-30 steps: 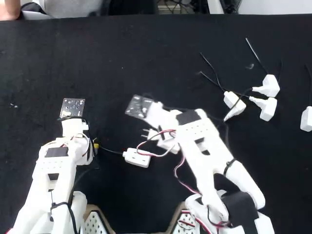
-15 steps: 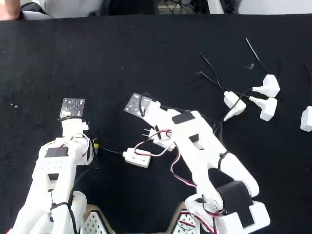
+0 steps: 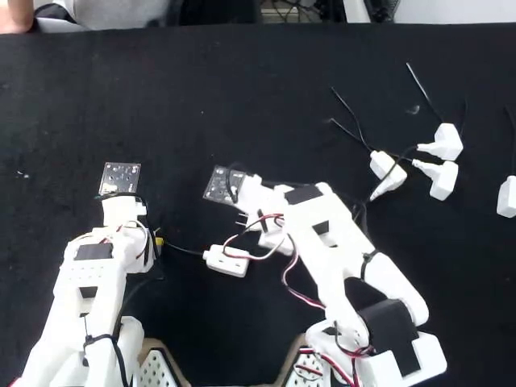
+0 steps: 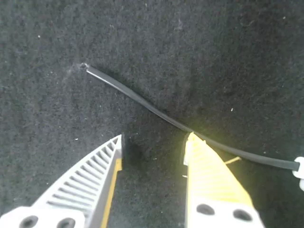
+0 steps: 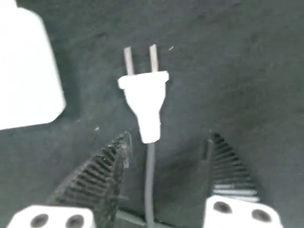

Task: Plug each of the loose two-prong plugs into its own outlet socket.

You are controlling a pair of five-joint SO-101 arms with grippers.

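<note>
At the table's near edge, around 6 o'clock, two white arms are standing side by side. The left gripper (image 4: 153,142) is hanging over the black table (image 3: 242,97) with its grey and yellow fingers spread. A thin black cable (image 4: 137,97) is running across just past their tips, right by the yellow one. That cable is leading toward 3 o'clock to a white outlet socket (image 3: 226,260), which is lying flat near the table's middle. At 1 o'clock from the socket, the right gripper (image 5: 168,137) is sitting with its jaws parted, straddling the cord of a white two-prong plug (image 5: 145,102). The plug is lying on the table just ahead of the fingertips, not gripped, its prongs pointing away from the gripper. Farther off, near 2 o'clock, three more white outlet sockets with black cords are lying clustered. Another white piece (image 3: 506,197) is sitting at the 3 o'clock edge.
</note>
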